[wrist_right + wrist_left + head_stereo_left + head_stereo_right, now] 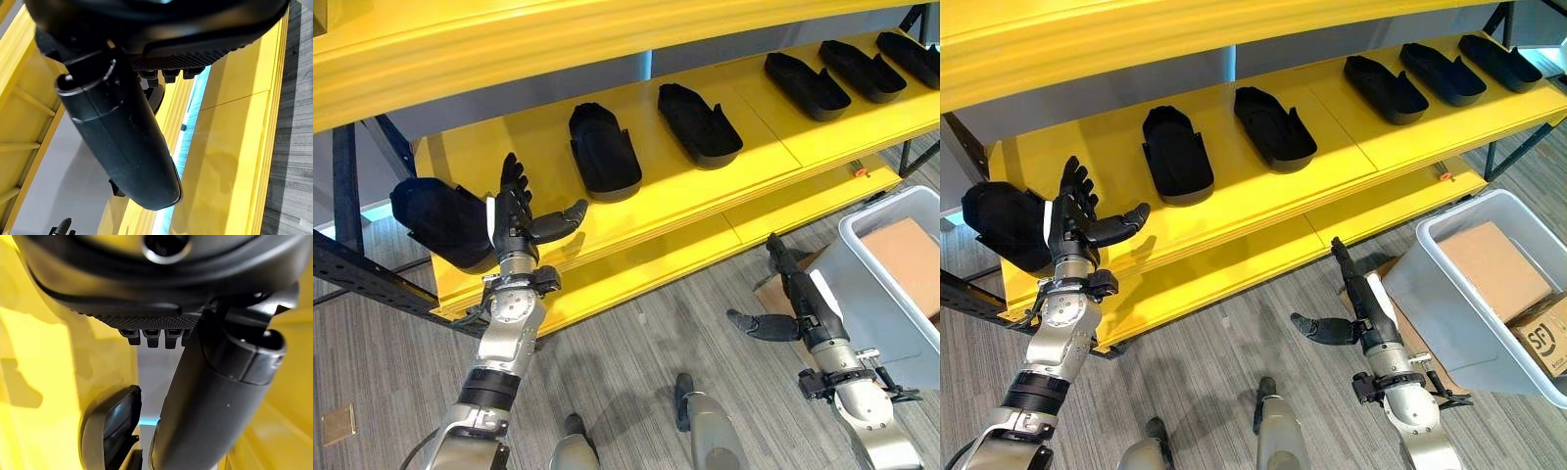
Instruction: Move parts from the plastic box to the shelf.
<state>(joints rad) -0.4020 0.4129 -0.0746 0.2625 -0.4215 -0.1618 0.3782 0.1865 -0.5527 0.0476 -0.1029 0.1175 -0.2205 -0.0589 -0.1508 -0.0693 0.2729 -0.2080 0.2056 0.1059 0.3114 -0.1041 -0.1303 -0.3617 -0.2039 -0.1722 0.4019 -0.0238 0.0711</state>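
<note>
Several black moulded parts lie in a row on the yellow shelf [675, 201], among them one at mid-left [604, 152] and one in the middle [698, 124]. Another black part [435, 220] rests at the shelf's far left end, overhanging the edge. My left hand [514, 211] stands right beside it, open, fingers straight up and thumb spread; I cannot tell whether they touch. Its wrist view shows the mid-left part [115, 426] past the thumb. My right hand [1363, 294] hovers open and empty over the floor, just left of the plastic box [1435, 308].
The grey-white plastic box holds a flat brown cardboard piece [1494, 269]; a cardboard carton [1542, 338] sits at its right. A black steel frame [362, 269] carries the shelf at the left. A lower yellow shelf [783, 211] juts out beneath. Grey plank floor lies between the hands.
</note>
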